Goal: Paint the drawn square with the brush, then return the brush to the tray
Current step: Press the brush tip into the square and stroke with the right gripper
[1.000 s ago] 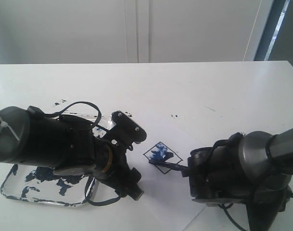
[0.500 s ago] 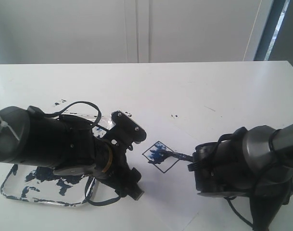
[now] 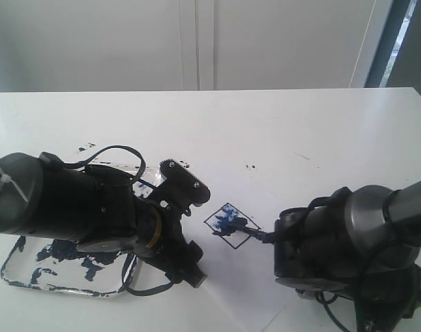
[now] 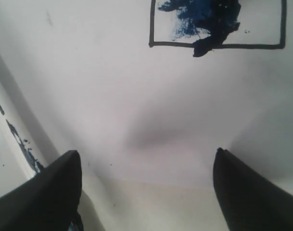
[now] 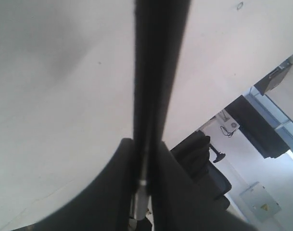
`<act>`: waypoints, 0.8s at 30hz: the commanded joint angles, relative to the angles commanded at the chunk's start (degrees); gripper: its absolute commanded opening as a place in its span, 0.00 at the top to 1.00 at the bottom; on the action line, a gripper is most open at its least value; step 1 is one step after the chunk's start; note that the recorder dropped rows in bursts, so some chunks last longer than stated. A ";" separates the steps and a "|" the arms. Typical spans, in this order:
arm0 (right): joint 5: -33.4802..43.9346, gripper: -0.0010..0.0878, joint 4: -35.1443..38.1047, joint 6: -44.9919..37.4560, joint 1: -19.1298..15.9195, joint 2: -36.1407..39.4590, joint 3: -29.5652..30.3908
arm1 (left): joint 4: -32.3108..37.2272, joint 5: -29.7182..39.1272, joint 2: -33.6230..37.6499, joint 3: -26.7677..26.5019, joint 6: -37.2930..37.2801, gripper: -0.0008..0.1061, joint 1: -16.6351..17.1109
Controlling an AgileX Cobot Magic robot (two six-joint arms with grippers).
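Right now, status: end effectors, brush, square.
Right end effector shut on the brush, tip at the drawn square, partly blue. Left end effector open, empty. Left arm between square and tray.

Exterior view: raised, on arm-base side, angled down across tabletop (image 3: 300,124) toward wall (image 3: 92,41); drawn square (image 3: 230,225) below frame centre, mid-range.
Left wrist view: close above paper (image 4: 136,96), facing down past left end effector (image 4: 145,153); drawn square just ahead, tray (image 4: 6,130) rim off to one side of it.
Right wrist view: lens almost against brush (image 5: 158,72), sighting along handle, blurred.
Shared: exterior and left wrist views both hold drawn square and tray.
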 joint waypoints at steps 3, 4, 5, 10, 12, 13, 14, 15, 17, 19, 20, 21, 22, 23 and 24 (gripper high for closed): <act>0.00 0.99 0.82 0.00 0.44 0.00 0.28 | -0.25 0.00 0.00 0.00 0.00 0.26 0.00; 0.00 0.99 0.81 0.00 0.44 0.00 0.67 | -0.58 0.00 0.00 0.00 0.00 0.26 0.00; 0.00 0.99 0.58 0.00 0.44 0.00 1.14 | -0.73 0.22 0.00 0.00 0.00 0.26 0.00; 0.00 0.99 -2.88 1.45 0.33 0.00 3.77 | -0.73 0.95 0.00 0.00 0.00 0.26 0.00; 0.00 0.99 -3.90 2.43 -0.10 0.00 4.40 | -0.73 1.08 0.00 0.00 0.00 0.26 0.00; 0.00 0.99 -3.89 2.43 -0.38 0.00 4.50 | -0.73 1.24 0.00 0.00 0.00 0.26 0.00; 0.00 0.99 -3.89 2.43 -0.95 0.00 4.50 | -0.73 1.35 0.00 0.00 0.00 0.26 0.00; 0.00 0.99 -3.91 2.58 -1.73 0.00 4.54 | -0.73 1.58 0.00 0.00 0.00 0.26 0.00; 0.00 0.99 -4.63 3.21 -2.98 0.00 4.54 | -0.73 1.81 0.00 0.00 0.00 0.26 0.00; 0.00 0.99 -5.06 3.51 -4.47 0.00 4.54 | -0.73 1.91 0.00 0.00 0.00 0.26 0.00; 0.00 0.99 -5.32 3.51 -5.13 0.00 4.54 | -0.73 1.91 0.00 0.00 0.00 0.26 0.00; 0.00 0.99 -5.46 3.61 -5.72 0.00 4.54 | -0.73 1.91 0.00 0.00 0.00 0.26 0.00; 0.00 0.99 -5.71 3.74 -6.25 0.00 4.54 | -0.73 1.91 0.00 0.00 0.00 0.26 0.00; 0.00 0.99 -5.80 3.74 -6.76 0.00 4.54 | -0.73 1.91 0.00 0.00 0.00 0.26 0.00; 0.00 0.99 -5.95 3.90 -7.23 0.00 4.54 | -0.73 1.91 0.00 0.00 0.00 0.26 0.00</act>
